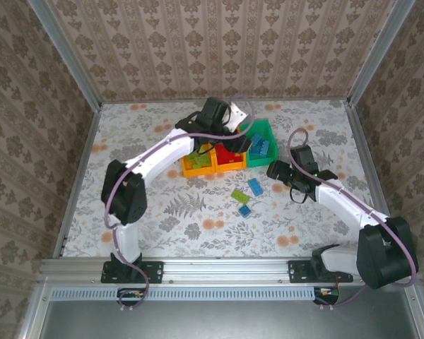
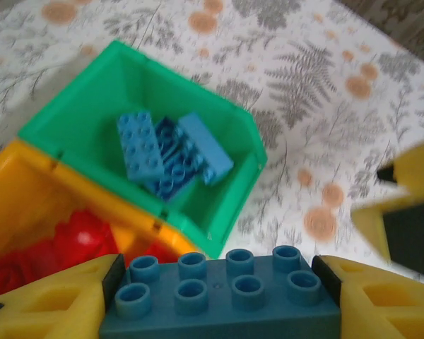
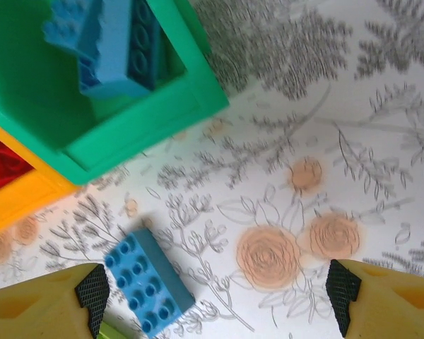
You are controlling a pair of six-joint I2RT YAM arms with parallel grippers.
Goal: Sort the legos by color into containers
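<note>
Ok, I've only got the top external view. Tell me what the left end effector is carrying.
Observer: The left end effector is shut on a dark blue brick, its eight studs facing up.
Operator: Give me the green bin's contents.
Observer: The green bin holds at least three blue bricks, piled loosely against each other.
Operator: Now report the right end effector.
Observer: The right end effector is open above the table. A light blue brick lies flat below it, nearer one finger.
</note>
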